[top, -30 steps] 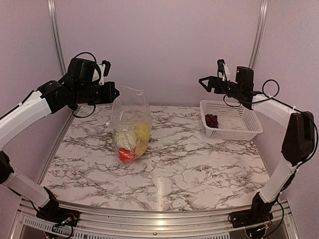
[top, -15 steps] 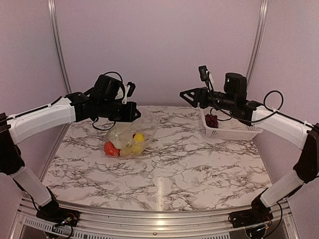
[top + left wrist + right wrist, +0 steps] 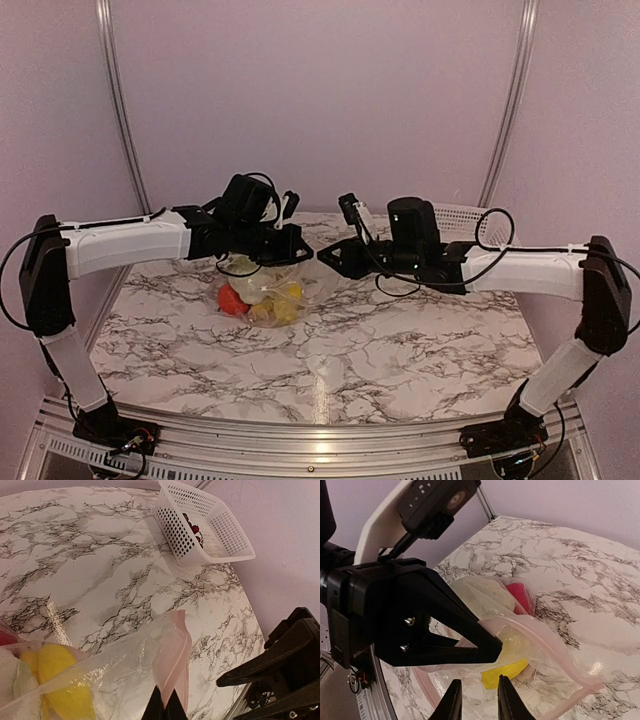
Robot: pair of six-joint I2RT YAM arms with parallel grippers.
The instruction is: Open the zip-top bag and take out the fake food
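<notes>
The clear zip-top bag (image 3: 268, 296) hangs slanted with its bottom on the marble. My left gripper (image 3: 164, 708) is shut on the bag's pink zip strip (image 3: 172, 650) at the mouth and holds it up. The fake food shows through the plastic: a red ball (image 3: 231, 298), two yellow pieces and a pale leafy piece (image 3: 12, 677). My right gripper (image 3: 479, 700) is just right of the left gripper (image 3: 420, 625), at the bag's open mouth. A narrow gap remains between its fingers, and nothing is clearly pinched.
The white lattice basket (image 3: 200, 530) stands at the back right with a dark grape cluster (image 3: 192, 528) in it, partly hidden behind my right arm (image 3: 500, 268) in the top view. The two grippers nearly touch over the table's middle.
Both arms swung in to the middle. The left lowered the bag and carried it right. The right gripper left the basket, reached the bag's mouth and narrowed its jaws.
</notes>
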